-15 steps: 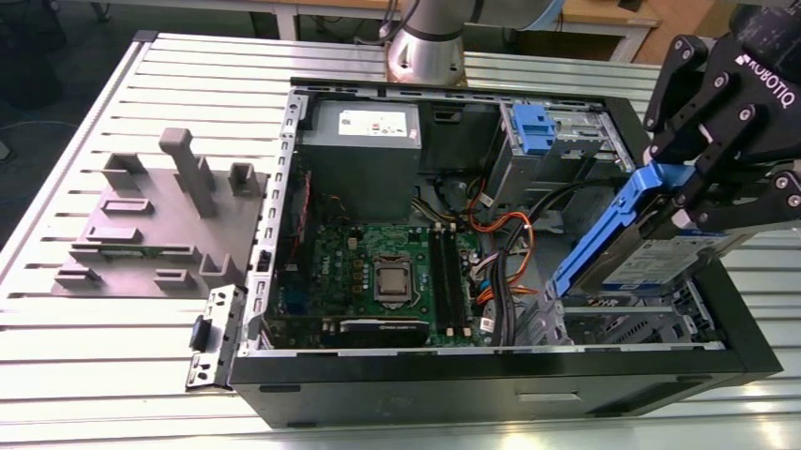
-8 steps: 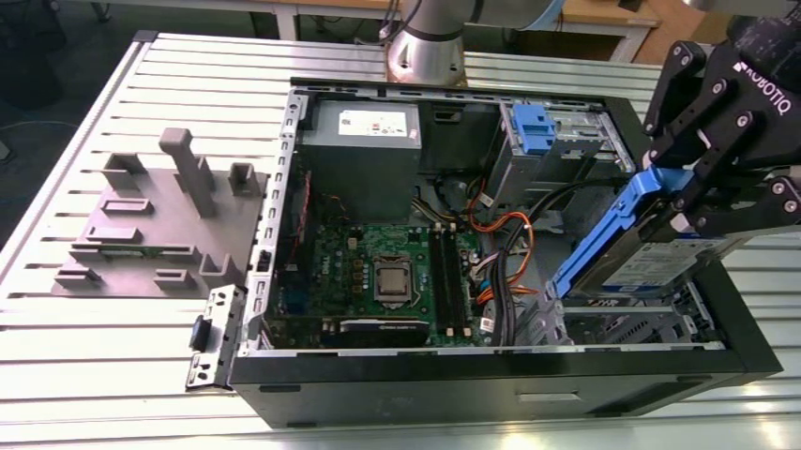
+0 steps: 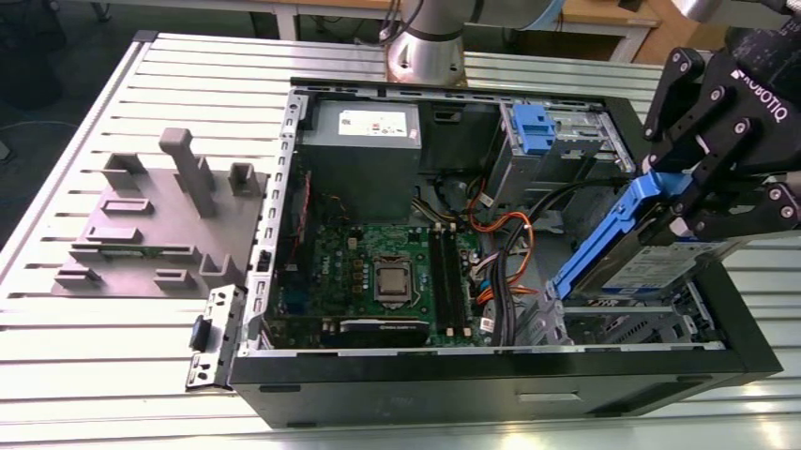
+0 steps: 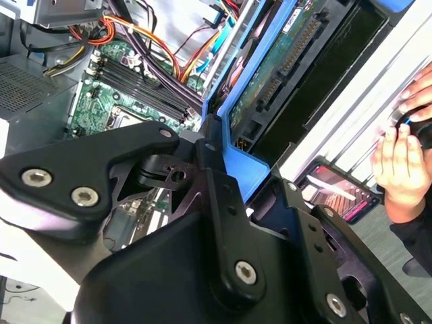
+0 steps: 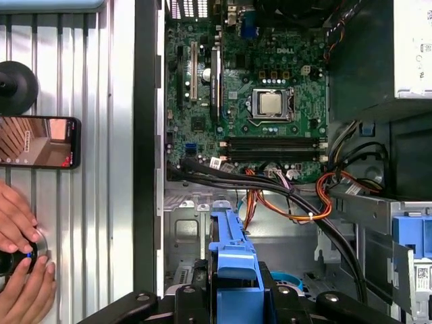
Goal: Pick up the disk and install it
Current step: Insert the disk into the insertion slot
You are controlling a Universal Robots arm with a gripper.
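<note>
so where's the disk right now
On the exterior view's right, the disk is tilted in the gripper, above the computer case's drive bay.

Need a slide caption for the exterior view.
Tool holds the blue-framed disk tilted over the drive bay of the open computer case.

The disk (image 3: 651, 267) has a bright blue plastic carrier, faintly glossy, around silver metal with a paper label. The gripper (image 3: 714, 202) is matt black, and the table (image 3: 100, 375) is ribbed, shiny metal.
</note>
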